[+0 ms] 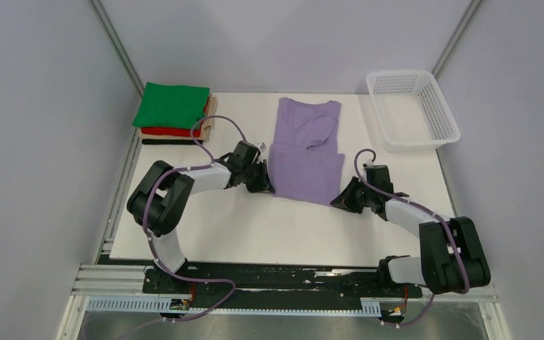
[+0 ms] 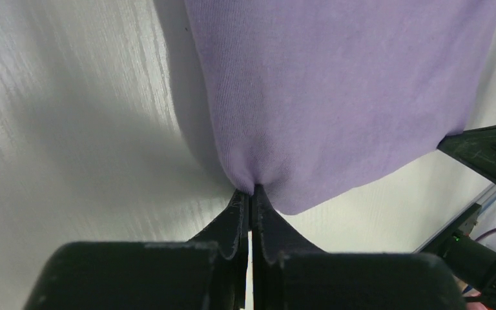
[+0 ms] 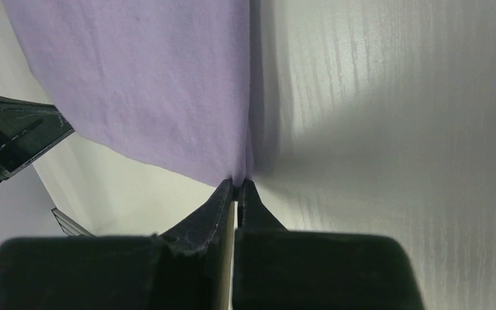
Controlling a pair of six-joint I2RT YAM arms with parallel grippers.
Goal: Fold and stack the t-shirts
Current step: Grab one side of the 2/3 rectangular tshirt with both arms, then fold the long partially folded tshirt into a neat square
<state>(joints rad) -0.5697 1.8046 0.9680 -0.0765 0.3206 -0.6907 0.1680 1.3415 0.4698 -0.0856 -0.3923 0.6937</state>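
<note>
A lavender-purple t-shirt (image 1: 304,151) lies lengthwise in the middle of the table, its sleeves folded in. My left gripper (image 1: 266,185) is shut on the shirt's near left hem corner (image 2: 253,184). My right gripper (image 1: 336,200) is shut on the near right hem corner (image 3: 239,175). In each wrist view the fingertips pinch a small pucker of purple cloth. A stack of folded t-shirts (image 1: 173,113) sits at the far left, green on top, with red and tan below.
A white mesh basket (image 1: 412,108) stands at the far right corner of the white table (image 1: 255,227). Grey walls close in on the sides. In the left wrist view the right gripper's black finger (image 2: 487,155) shows at the right edge.
</note>
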